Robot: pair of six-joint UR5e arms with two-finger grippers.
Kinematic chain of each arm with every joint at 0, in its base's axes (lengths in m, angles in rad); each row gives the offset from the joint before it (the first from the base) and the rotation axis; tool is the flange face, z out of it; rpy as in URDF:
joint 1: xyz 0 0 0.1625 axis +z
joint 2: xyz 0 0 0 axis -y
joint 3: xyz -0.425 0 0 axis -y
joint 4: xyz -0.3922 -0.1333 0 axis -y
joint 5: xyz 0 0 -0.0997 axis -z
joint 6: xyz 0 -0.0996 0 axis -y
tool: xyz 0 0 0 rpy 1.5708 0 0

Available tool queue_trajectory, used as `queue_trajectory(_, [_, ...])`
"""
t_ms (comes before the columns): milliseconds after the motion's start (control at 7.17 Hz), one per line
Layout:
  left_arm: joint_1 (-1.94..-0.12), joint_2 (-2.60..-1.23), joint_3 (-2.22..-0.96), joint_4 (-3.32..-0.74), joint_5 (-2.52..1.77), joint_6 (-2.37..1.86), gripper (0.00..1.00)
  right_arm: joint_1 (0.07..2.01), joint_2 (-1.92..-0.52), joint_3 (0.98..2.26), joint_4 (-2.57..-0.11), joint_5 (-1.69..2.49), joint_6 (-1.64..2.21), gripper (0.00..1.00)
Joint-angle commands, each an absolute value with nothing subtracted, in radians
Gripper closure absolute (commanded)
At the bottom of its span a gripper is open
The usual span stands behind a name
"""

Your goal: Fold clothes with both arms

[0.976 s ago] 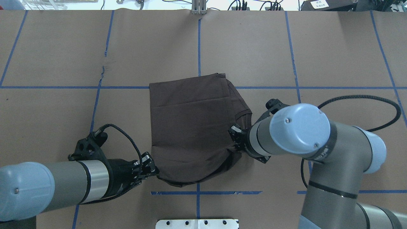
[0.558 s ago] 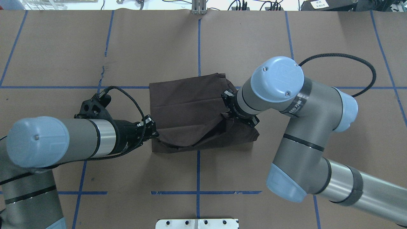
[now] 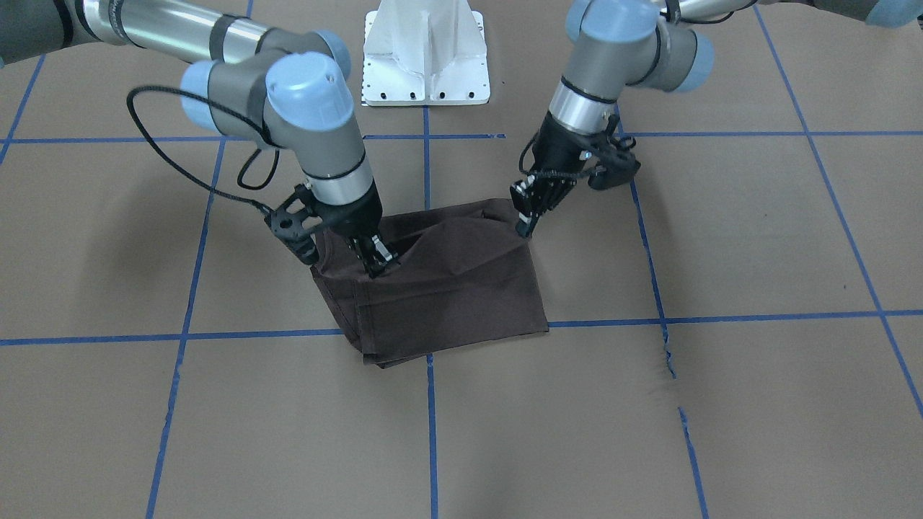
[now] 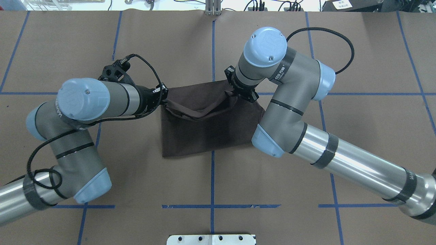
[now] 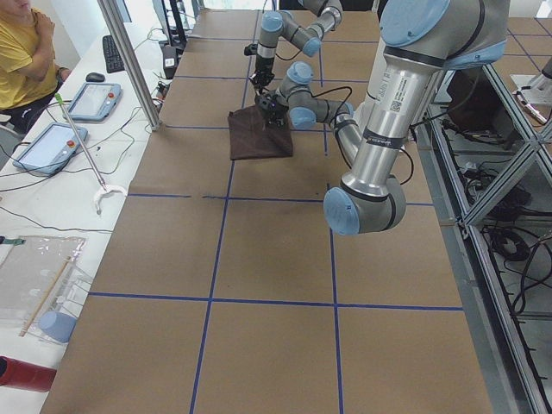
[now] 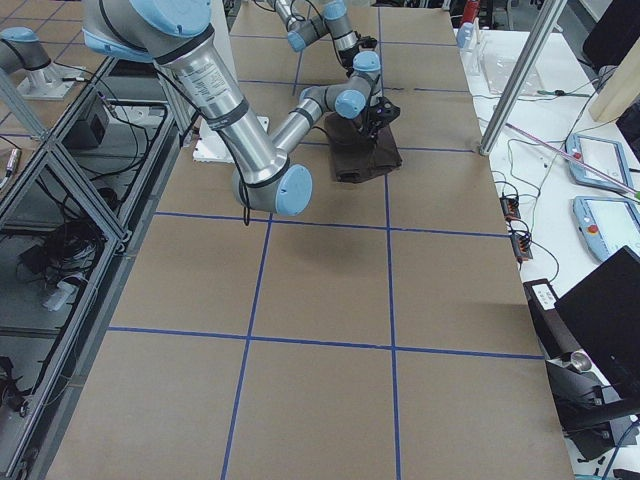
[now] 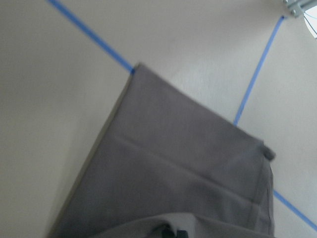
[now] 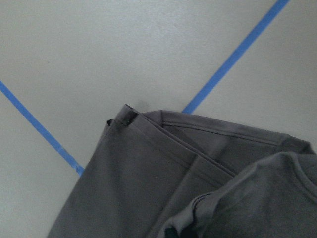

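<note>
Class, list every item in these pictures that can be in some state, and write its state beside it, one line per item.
T-shirt: folded over, lower layers flat on the table, top layer held up and sagging between the two grippers.
left gripper: shut on one corner of the T-shirt's lifted layer.
right gripper: shut on the lifted layer's other corner.

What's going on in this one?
The robot is folding a dark brown T-shirt on the paper-covered table. The left gripper and right gripper each pinch one end of the shirt's top layer and hold it lifted, so the cloth sags between them. The layers underneath lie flat in a rough rectangle. The lifted layer has not yet been laid down.
</note>
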State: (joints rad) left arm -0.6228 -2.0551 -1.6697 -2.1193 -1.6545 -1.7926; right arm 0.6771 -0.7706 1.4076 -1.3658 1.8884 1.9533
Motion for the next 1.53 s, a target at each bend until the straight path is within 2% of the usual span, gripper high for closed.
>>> queue_trajectory(0, [-0.744, -2.138, -1.319, -2.349, -1.651, -1.615, 0.33, 0.779, -0.669, 1.146, -1.237, 1.920, 1.721, 0.00])
queue_trajectory(418, [-0.791, -2.128, -1.389, -2.338, -1.664, -1.608, 0.34, 0.831, -0.686, 1.164, -1.243, 1.980, 1.643, 0.00])
queue_trajectory(558, [-0.820, -2.100, -1.423, -2.338, -1.730, -1.597, 0.36, 0.871, -0.742, 1.208, -1.244, 2.030, 1.606, 0.00])
queue_trajectory(837, [-0.949, -1.941, -1.555, -2.336, -1.979, -1.272, 0.36, 1.006, -0.964, 1.340, -1.244, 2.167, 1.200, 0.00])
queue_trajectory(976, [-1.032, -1.887, -1.562, -2.333, -2.093, -1.117, 0.36, 1.099, -1.067, 1.379, -1.243, 2.216, 0.984, 0.00])
queue_trajectory(1394, [-1.256, -1.721, -1.571, -2.272, -2.261, -0.560, 0.36, 1.297, -1.231, 1.378, -1.317, 2.240, 0.341, 0.00])
